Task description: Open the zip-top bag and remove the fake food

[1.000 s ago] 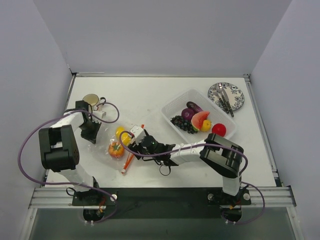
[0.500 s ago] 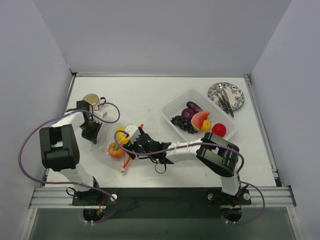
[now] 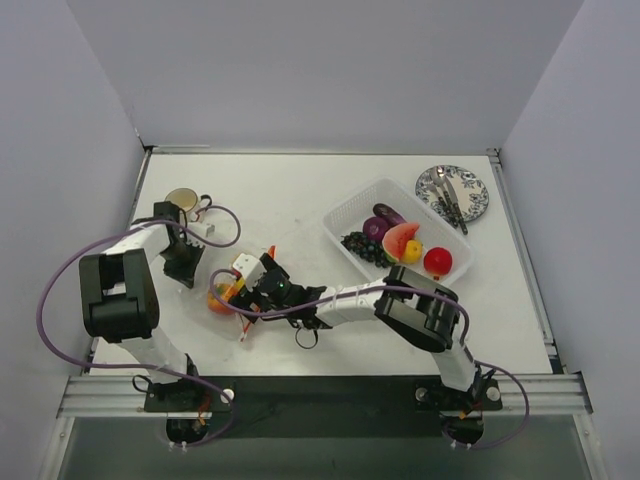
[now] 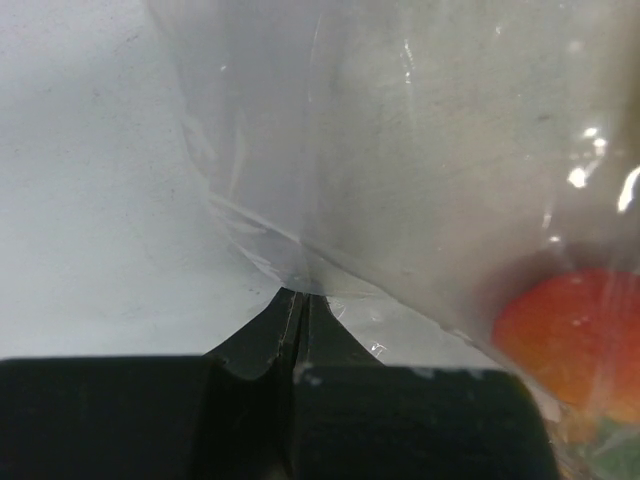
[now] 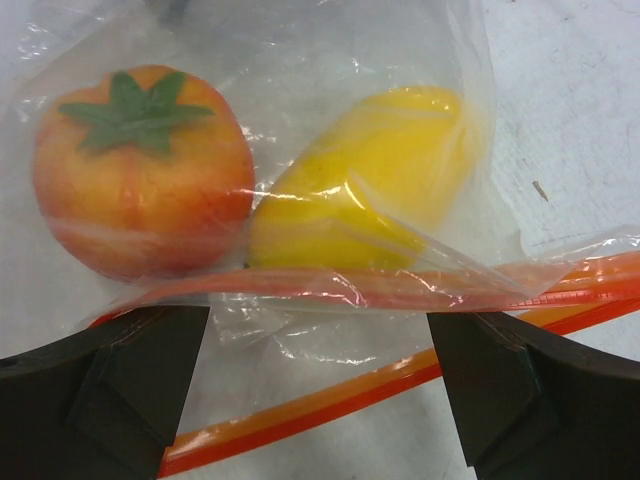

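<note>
The left gripper (image 4: pixel 300 296) pinches the edge of a clear bag (image 4: pixel 400 150) lying on the desk (image 3: pixel 290 190). The right gripper (image 5: pixel 320 385) gapes released at its mouth; an orange fruit (image 5: pixel 140 170) and yellow fruit (image 5: pixel 370 180) sit inside.

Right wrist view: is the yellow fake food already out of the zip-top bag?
No, the yellow fake food lies inside the zip-top bag beside the orange one.

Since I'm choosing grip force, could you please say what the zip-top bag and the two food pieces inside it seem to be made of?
Zip-top bag: thin clear plastic film, crinkled, with glints.
Orange fruit: likely hard plastic, fairly matte, with a painted green leaf top.
Yellow piece: probably glossy moulded plastic, with smooth highlights.
</note>
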Robot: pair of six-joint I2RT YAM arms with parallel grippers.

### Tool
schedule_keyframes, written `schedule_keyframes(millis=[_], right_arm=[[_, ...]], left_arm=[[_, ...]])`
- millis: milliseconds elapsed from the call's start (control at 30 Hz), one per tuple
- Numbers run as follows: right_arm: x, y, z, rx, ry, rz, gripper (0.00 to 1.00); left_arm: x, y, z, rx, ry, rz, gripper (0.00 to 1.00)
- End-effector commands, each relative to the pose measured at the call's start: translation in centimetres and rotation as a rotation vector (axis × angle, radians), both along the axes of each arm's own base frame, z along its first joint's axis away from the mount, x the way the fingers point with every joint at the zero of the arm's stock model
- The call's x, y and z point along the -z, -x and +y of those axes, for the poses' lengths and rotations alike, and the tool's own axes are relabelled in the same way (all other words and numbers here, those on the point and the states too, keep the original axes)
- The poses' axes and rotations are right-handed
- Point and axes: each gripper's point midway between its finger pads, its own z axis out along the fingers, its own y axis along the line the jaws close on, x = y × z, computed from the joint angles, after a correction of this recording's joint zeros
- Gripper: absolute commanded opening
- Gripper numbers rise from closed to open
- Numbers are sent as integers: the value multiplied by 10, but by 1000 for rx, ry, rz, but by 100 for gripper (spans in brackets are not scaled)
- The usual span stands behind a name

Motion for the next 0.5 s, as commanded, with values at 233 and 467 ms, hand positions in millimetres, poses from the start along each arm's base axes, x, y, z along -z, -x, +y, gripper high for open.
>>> schedule_keyframes(millis=[233,467], right_arm=[[-31,-62,24,139,-147,-177,100],[-23,-77,32,175,-127,-242,100]], left_arm=[[2,-3,-17,59,41,9,0],[6,3,-24,85,49,32,0]])
